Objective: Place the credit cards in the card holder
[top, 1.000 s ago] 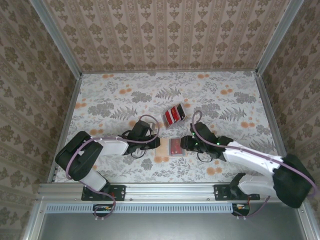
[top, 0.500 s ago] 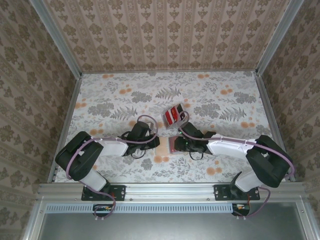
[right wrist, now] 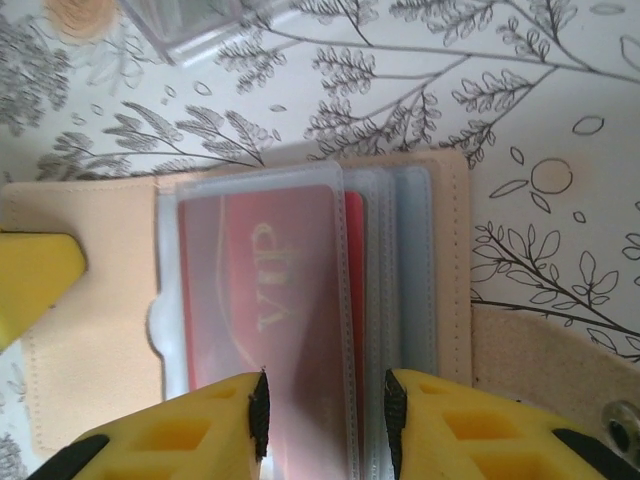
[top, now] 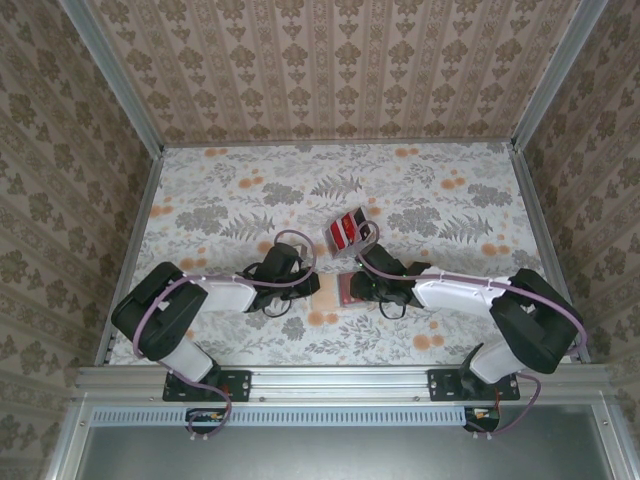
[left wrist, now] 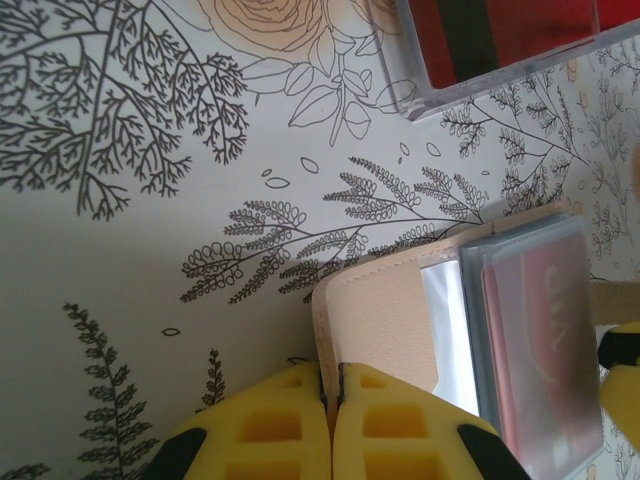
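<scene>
The tan, leather-like folding card holder (right wrist: 100, 380) lies open and flat on the table (top: 230, 190), between the two arms near the front edge. The table's pale cloth is printed with grey ferns and orange blooms. The holder's matte, stitched cover carries a fan of clear, glossy plastic sleeves (right wrist: 400, 260). A thin red card (right wrist: 270, 290) with pale lettering sits inside the top sleeve.

The left pincer (left wrist: 330, 390) has its yellow ribbed fingers pressed together, pinching the edge of the holder's cover. The right pincer (right wrist: 325, 405) has its yellow fingers apart, with the sleeves' near edge showing in the gap; I cannot tell whether they touch it.

Just beyond the holder, glossy red credit cards (top: 347, 229) rest in a clear hard-plastic box (left wrist: 420, 90). A small round snap (right wrist: 625, 415) shows on the holder's strap.
</scene>
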Robot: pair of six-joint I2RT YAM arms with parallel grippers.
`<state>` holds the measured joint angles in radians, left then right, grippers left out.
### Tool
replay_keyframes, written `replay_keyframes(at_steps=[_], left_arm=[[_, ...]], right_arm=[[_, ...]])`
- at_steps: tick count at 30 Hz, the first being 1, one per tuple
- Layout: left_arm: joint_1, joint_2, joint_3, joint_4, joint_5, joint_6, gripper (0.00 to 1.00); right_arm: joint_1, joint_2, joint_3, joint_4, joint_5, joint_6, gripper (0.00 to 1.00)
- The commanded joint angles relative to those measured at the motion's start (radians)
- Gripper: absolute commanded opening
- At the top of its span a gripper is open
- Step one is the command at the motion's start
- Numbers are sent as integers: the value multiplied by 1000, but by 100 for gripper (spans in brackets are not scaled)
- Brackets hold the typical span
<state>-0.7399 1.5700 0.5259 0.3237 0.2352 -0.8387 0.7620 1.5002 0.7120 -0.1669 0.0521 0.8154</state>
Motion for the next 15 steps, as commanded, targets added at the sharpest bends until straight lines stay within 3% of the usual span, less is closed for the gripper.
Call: replay_keyframes(at_steps=[1, 6, 15], left_arm=[[-9, 27, 3, -28, -23, -17, 2], [-10, 24, 11, -40, -30, -7, 1], [-14, 38, 17, -31, -25, -13, 2]], right_arm=[[-2, 51, 13, -9, -22, 14, 40], [-1, 93, 31, 5, -43, 10, 40], [16, 40, 76, 105, -155, 13, 40]])
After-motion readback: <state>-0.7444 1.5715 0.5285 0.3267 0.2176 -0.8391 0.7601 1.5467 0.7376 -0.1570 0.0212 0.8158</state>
